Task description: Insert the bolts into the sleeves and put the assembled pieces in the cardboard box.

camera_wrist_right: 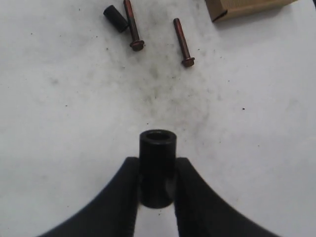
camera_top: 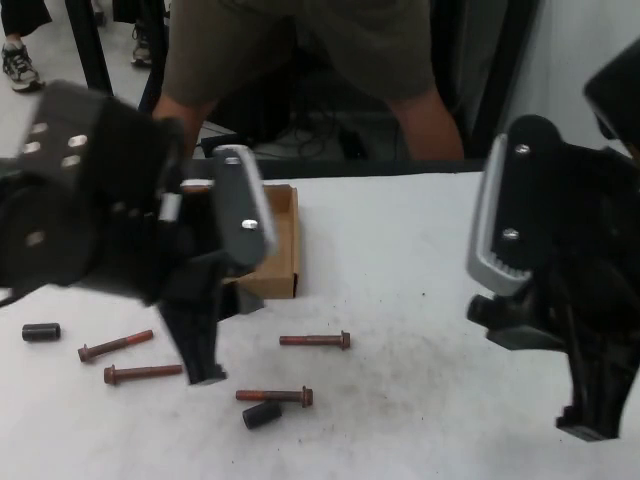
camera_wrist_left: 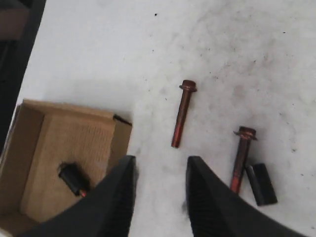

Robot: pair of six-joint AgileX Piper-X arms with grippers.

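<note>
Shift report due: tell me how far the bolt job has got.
Done: one seemingly assembled piece lies in the cardboard box. In hand: right gripper holds a sleeve; left gripper open, empty. Left: four loose bolts and two loose sleeves on the bench.

Box (camera_top: 283, 235) on bench (camera_top: 420, 300), rear, left of centre. Assembled piece (camera_wrist_left: 73, 178) inside box. Rear bolt (camera_top: 315, 340) just in front of box. Front bolt (camera_top: 275, 396) closer to arms, loose sleeve (camera_top: 261, 414) just beside it. Left-rear bolt (camera_top: 115, 345) and left-front bolt (camera_top: 143, 373) side by side, left of those. Far-left sleeve (camera_top: 41, 331) beyond them, apart. Left gripper (camera_wrist_left: 162, 165) over bench at box front. Right gripper (camera_wrist_right: 157, 163) well right, held sleeve (camera_wrist_right: 157, 170) between fingers.
</note>
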